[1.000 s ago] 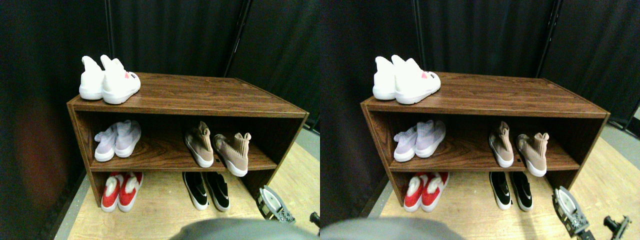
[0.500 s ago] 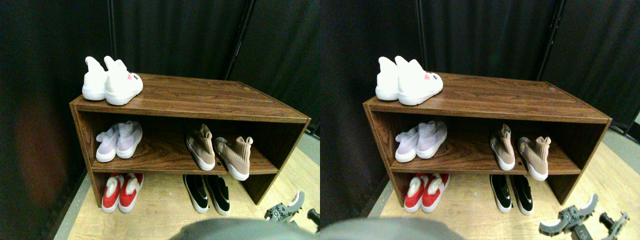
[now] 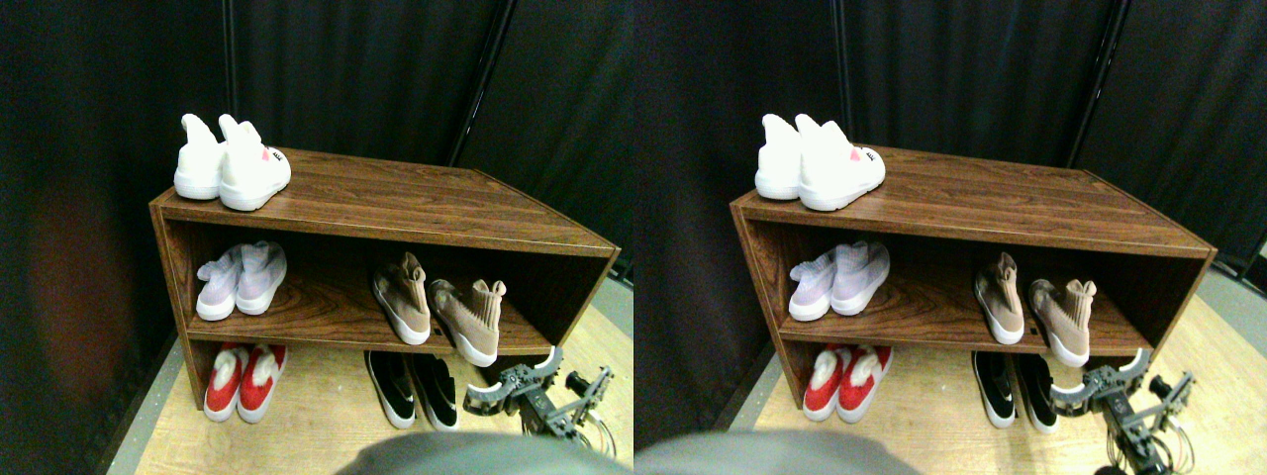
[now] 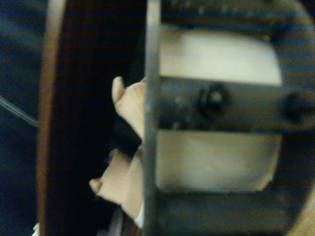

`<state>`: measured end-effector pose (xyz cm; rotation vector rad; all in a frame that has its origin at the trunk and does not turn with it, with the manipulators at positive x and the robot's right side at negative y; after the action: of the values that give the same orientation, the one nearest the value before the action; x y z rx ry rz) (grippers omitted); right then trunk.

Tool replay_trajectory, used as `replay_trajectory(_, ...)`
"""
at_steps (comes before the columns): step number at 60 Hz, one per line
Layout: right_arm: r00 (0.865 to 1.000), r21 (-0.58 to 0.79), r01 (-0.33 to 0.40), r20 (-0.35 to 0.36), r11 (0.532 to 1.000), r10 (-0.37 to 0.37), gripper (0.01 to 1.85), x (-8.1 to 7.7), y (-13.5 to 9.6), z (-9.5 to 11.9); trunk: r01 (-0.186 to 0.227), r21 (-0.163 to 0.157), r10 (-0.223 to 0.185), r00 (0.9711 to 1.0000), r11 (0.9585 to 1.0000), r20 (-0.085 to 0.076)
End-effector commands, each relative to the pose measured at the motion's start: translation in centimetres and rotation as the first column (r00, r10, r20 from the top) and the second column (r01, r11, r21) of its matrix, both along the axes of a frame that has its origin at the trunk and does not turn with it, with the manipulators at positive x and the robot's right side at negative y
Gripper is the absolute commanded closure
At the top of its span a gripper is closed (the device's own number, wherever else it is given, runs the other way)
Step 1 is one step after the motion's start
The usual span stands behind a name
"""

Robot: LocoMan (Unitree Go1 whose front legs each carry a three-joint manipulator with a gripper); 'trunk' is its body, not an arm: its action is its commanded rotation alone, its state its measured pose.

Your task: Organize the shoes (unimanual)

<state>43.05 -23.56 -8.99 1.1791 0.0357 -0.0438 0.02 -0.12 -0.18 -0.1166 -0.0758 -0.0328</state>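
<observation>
Stereo pair view: the skewed tan shoe (image 3: 467, 319) is seen on the middle shelf (image 3: 327, 315), toe out over the edge, long axis running 11 to 5 o'clock. The right gripper (image 3: 515, 381), spread open and empty, is found low, the shoe lying at its 11 o'clock.

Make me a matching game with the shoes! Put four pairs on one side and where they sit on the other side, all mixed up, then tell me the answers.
Things:
1. white shoes
2. tan shoes
3. red shoes
4. black shoes

Places:
A. on the floor under the shelf unit, left side
B. middle shelf, right side
C. on top of the unit, left end
D. on the floor under the unit, nearest the right gripper

Pairs: 1-C, 2-B, 3-A, 4-D
</observation>
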Motion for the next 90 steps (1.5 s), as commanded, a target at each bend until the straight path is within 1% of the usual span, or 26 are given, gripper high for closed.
replay_trajectory(1,1.0,-0.005,0.012,0.021,1.0,-0.011,0.11,1.0,0.0,-0.4,-0.012,-0.007,0.012,0.9999,0.9999,-0.004)
replay_trajectory(4,1.0,0.004,0.026,0.001,1.0,-0.026,0.1,1.5,-0.2,-0.8,-0.017,-0.008,0.017,0.9998,0.9998,-0.008)
replay_trajectory(10,1.0,0.022,0.023,-0.004,0.999,-0.023,0.11,2.4,-0.3,-1.5,-0.021,-0.008,0.021,0.9997,0.9998,-0.01)
replay_trajectory(15,1.0,0.016,0.029,-0.008,0.999,-0.029,0.11,2.8,-0.4,-1.8,-0.023,-0.008,0.023,0.9997,0.9997,-0.01)
replay_trajectory(17,0.999,0.038,0.036,-0.013,0.999,-0.036,0.11,3.1,-0.5,-2.0,-0.025,-0.007,0.024,0.9996,0.9997,-0.012)
replay_trajectory(26,0.999,0.051,0.024,-0.026,0.998,-0.022,0.13,4.1,-0.6,-2.3,-0.029,-0.007,0.029,0.9995,0.9995,-0.014)
replay_trajectory(30,0.999,0.05,0.026,-0.027,0.998,-0.025,0.19,4.2,-0.4,-2.3,-0.029,-0.007,0.029,0.9995,0.9995,-0.014)
replay_trajectory(31,0.999,0.053,0.03,-0.033,0.998,-0.028,0.19,4.2,-0.4,-2.3,-0.035,-0.01,0.035,0.9993,0.9993,-0.014)
replay_trajectory(41,0.999,0.046,0.031,-0.034,0.998,-0.03,0.19,4.7,-0.2,-2.6,-0.036,-0.016,0.036,0.9993,0.9992,-0.013)
replay_trajectory(49,0.998,0.047,0.035,-0.045,0.998,-0.033,0.18,4.8,0.0,-2.6,-0.037,-0.02,0.037,0.9992,0.9991,-0.017)
replay_trajectory(50,0.998,0.054,0.04,-0.049,0.998,-0.037,0.15,4.6,0.0,-2.5,-0.037,-0.021,0.037,0.9992,0.9991,-0.018)
replay_trajectory(53,0.998,0.055,0.036,-0.046,0.998,-0.033,0.15,4.4,0.0,-2.4,-0.037,-0.021,0.037,0.9992,0.9991,-0.018)
replay_trajectory(57,1.0,0.023,0.02,-0.024,1.0,-0.019,0.16,4.1,0.0,-2.3,-0.037,-0.021,0.037,0.9992,0.9991,-0.018)
replay_trajectory(58,1.0,0.035,0.019,-0.023,0.999,-0.018,0.16,3.9,0.0,-2.2,-0.03,-0.015,0.03,0.9994,0.9994,-0.017)
replay_trajectory(62,1.0,0.051,0.017,-0.014,0.999,-0.016,0.15,3.6,0.1,-2.0,-0.03,-0.015,0.03,0.9994,0.9994,-0.017)
replay_trajectory(69,1.0,0.027,0.011,0.003,1.0,-0.011,0.15,2.8,0.0,-1.5,-0.022,-0.008,0.022,0.9996,0.9997,-0.018)
replay_trajectory(74,0.999,0.022,-0.011,0.045,1.0,0.01,0.15,1.4,-0.2,-1.0,-0.014,-0.004,0.014,0.9997,0.9999,-0.019)
replay_trajectory(75,0.999,0.022,-0.011,0.045,1.0,0.01,0.15,1.4,-0.2,-1.0,-0.014,-0.004,0.014,0.9997,0.9999,-0.019)
replay_trajectory(76,0.999,0.035,-0.012,0.049,0.999,0.01,0.16,0.9,-0.3,-0.8,-0.014,-0.004,0.014,0.9997,0.9999,-0.019)
replay_trajectory(77,0.999,0.035,-0.012,0.049,0.999,0.01,0.16,0.9,-0.3,-0.8,-0.014,-0.004,0.014,0.9997,0.9999,-0.019)
replay_trajectory(79,0.998,0.031,-0.012,0.057,0.999,0.01,0.11,0.2,-0.5,-0.6,-0.01,-0.002,0.01,0.9998,1.0,-0.018)
replay_trajectory(81,0.998,0.035,-0.015,0.06,0.999,0.013,0.09,0.0,-0.6,-0.6,-0.01,-0.002,0.01,0.9998,1.0,-0.018)
replay_trajectory(82,0.997,0.062,-0.032,0.079,0.998,0.027,0.05,-0.6,-0.8,-0.4,-0.01,-0.002,0.01,0.9998,1.0,-0.018)
replay_trajectory(83,0.997,0.062,-0.032,0.079,0.998,0.027,0.05,-0.6,-0.8,-0.4,-0.01,-0.002,0.01,0.9998,1.0,-0.018)
replay_trajectory(84,0.996,0.068,-0.037,0.088,0.997,0.031,0.07,-1.0,-0.9,-0.3,-0.001,0.001,0.001,0.9998,1.0,-0.02)
replay_trajectory(90,0.993,0.044,-0.038,0.115,0.998,0.033,0.1,-2.1,-1.4,0.2,-0.001,0.001,0.001,0.9998,1.0,-0.02)
